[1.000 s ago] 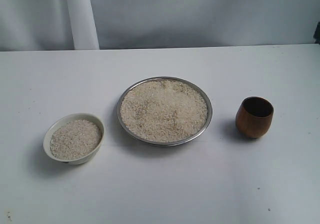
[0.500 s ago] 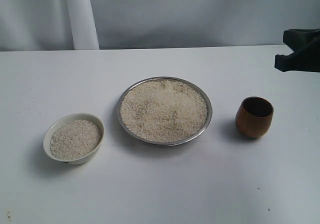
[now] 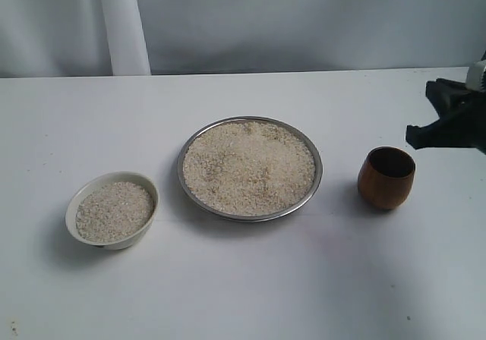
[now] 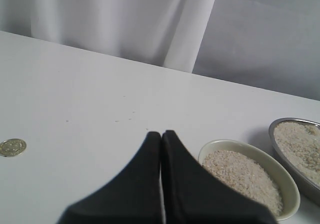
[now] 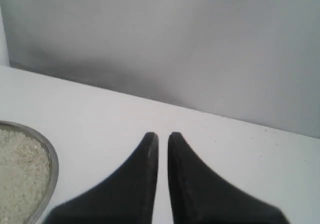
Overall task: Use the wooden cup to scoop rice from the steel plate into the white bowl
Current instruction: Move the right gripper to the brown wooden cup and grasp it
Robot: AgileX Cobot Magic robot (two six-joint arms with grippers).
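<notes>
Right claw point(image 5: 161, 135), empty and barely parted, hovers at the exterior frame's right edge, up-right of the cup point(image 3: 386, 177), which stands right of the plate point(image 3: 181, 171). Spread wider, straddle the cup's belly, clamp squarely, keep it upright.

Likely lab test bench: plain white table point(image 3: 243, 294), grey backdrop curtain point(image 3: 304, 21).

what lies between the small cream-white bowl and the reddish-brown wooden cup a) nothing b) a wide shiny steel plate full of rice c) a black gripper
b: the exterior view shows the steel plate of rice in the middle, white bowl on one side, wooden cup on the other
</notes>
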